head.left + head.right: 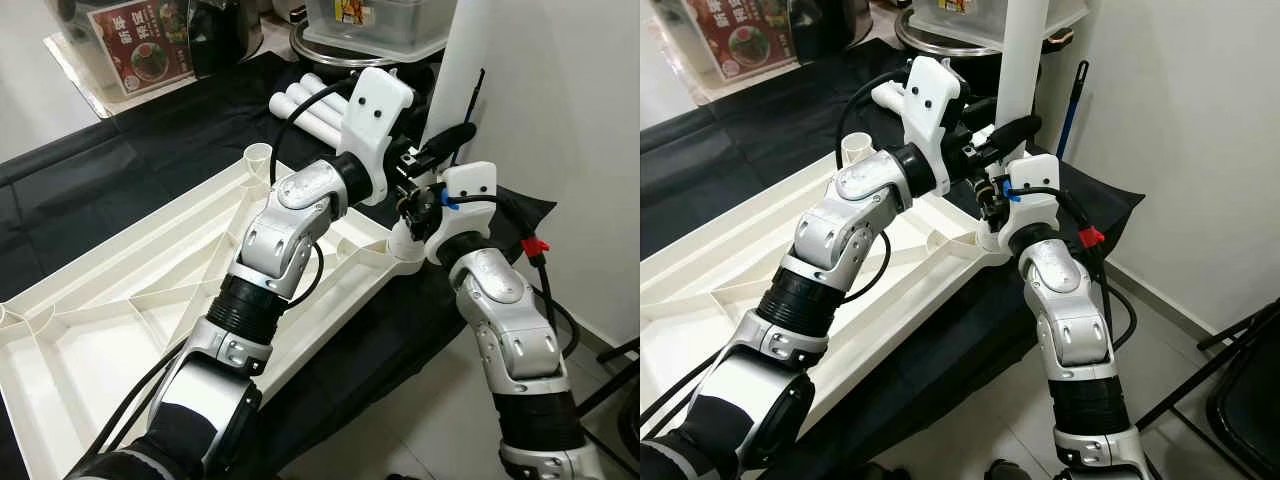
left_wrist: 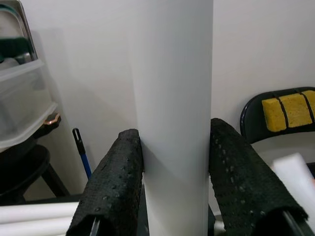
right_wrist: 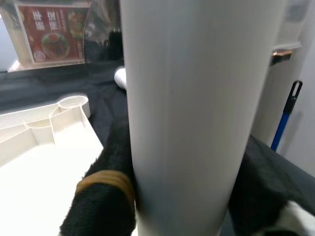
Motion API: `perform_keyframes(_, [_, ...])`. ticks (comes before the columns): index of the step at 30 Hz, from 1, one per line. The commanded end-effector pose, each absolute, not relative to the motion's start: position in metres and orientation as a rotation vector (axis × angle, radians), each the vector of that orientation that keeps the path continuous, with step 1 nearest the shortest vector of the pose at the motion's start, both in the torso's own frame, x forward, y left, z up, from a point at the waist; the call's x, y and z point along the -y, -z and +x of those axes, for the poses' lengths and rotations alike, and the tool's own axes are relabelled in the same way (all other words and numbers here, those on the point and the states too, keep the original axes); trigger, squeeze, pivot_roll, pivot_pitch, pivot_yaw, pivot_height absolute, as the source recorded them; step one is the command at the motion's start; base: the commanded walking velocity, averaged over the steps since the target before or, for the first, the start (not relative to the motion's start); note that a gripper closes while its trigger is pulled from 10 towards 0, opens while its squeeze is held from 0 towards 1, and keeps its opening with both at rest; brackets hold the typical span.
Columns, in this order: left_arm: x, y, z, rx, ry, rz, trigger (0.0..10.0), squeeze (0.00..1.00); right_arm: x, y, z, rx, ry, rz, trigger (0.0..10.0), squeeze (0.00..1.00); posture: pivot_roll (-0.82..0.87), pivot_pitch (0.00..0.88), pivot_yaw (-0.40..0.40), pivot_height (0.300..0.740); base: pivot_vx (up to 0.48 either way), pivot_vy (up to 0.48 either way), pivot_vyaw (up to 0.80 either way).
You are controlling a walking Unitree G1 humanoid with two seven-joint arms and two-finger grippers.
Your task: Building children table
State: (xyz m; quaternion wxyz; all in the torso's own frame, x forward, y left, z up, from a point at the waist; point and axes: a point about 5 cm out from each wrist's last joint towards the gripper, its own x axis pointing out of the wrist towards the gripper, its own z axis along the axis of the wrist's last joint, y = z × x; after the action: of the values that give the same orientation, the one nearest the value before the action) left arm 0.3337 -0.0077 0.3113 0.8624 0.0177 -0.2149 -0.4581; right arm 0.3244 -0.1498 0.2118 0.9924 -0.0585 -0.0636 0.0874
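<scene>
white leg [image 1: 462, 60] top cut off, socket hidden

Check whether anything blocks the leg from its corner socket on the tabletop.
Nothing visible does. Both grippers, left and right, clamp the upright white leg, whose foot meets the corner socket of the upturned tabletop. The arms hide the joint itself.

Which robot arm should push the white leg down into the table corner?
Probably the right. Its end effector grips the leg low, just above the corner socket of the tabletop. The left end effector holds it higher, steadying it upright.
</scene>
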Motion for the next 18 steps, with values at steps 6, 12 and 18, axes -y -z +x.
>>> perform_keyframes(6, [0.01,-0.309,0.333,0.442,0.985,0.059,0.0,0.0,0.154,-0.18,0.322,-0.021,-0.176,-0.107,10.0,1.0,-0.06,0.144,0.045,0.74,0.0,0.0,0.0])
perform_keyframes(12, [0.009,-0.308,0.33,0.457,1.041,0.039,0.0,0.0,0.16,-0.184,0.322,-0.05,-0.26,-0.061,10.0,0.0,-0.07,0.147,0.048,0.74,0.0,0.0,0.0])
perform_keyframes(18, [0.007,-0.308,0.329,0.466,1.061,0.039,0.0,0.0,0.167,-0.195,0.32,-0.027,-0.38,-0.017,10.0,0.0,-0.07,0.145,0.048,0.74,0.0,0.0,0.0])
